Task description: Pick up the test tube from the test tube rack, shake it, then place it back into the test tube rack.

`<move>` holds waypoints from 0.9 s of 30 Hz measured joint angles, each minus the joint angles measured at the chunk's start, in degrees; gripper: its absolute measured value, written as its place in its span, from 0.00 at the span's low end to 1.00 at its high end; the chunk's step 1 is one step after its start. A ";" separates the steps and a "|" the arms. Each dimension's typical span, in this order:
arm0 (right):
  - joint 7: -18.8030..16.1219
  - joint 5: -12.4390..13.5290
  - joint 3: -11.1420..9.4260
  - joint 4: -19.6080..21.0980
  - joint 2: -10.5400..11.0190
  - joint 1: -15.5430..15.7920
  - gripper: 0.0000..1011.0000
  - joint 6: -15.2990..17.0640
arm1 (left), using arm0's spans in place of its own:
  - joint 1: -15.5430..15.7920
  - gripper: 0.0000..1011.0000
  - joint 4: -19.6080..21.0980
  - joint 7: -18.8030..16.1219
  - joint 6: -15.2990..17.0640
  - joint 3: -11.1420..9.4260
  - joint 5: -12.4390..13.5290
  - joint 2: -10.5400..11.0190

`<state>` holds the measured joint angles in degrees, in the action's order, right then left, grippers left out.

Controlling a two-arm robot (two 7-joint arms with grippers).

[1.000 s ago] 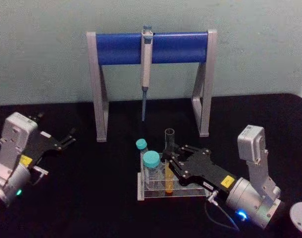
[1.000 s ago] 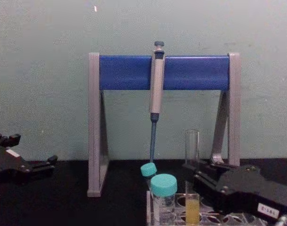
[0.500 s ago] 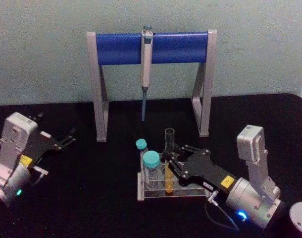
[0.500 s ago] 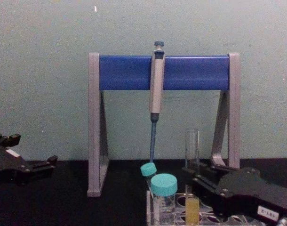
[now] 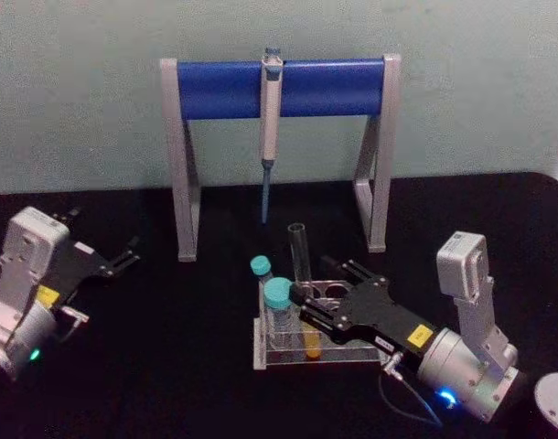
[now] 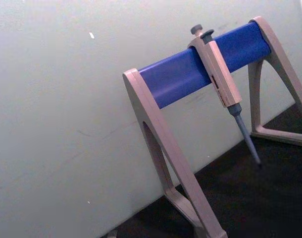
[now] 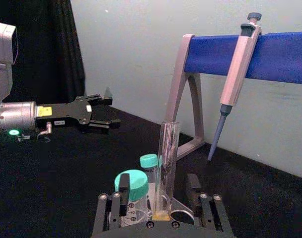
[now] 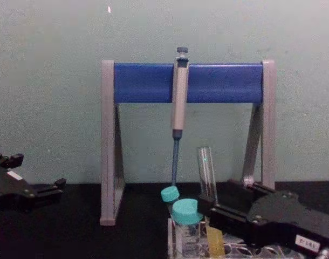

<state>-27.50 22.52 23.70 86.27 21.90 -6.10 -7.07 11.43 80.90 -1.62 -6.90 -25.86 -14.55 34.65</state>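
The test tube [image 5: 298, 251] is a long clear tube with yellow-orange liquid at its bottom. Its lower end sits in the clear test tube rack [image 5: 279, 355] and its open top leans to the left. In the chest view the test tube [image 8: 206, 172] crosses one black finger [image 8: 206, 203]. My right gripper [image 5: 323, 282] is at the rack, open, with a finger on each side of the tube. In the right wrist view the test tube [image 7: 168, 153] rises between the fingers of the right gripper [image 7: 158, 191] with gaps on both sides. My left gripper [image 5: 123, 256] rests open at the far left.
Two teal-capped vials [image 5: 278, 297] stand in the rack just left of the tube. Behind the rack is a grey-and-blue pipette stand [image 5: 215, 89] with a pipette [image 5: 270, 128] hanging from it. A white round object [image 5: 555, 398] lies at the right front corner.
The tube stood upright before; now its top leans left. My right gripper has opened around it. The left arm has stayed still.
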 joint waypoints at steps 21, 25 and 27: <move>-1.22 0.86 -0.34 1.64 0.29 -0.40 0.99 -0.73 | 0.00 0.99 0.00 0.00 0.00 0.00 0.00 0.00; -1.40 2.01 -1.81 4.23 0.50 -0.39 0.99 -2.61 | 0.00 0.99 0.00 0.00 0.00 0.00 0.00 0.00; -0.47 2.31 -3.20 5.72 0.47 0.03 0.99 -4.06 | 0.00 0.99 0.00 0.00 0.00 0.00 0.00 0.00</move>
<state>-27.97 24.83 20.50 91.98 22.37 -6.07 -11.14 11.43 80.90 -1.62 -6.91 -25.86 -14.55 34.65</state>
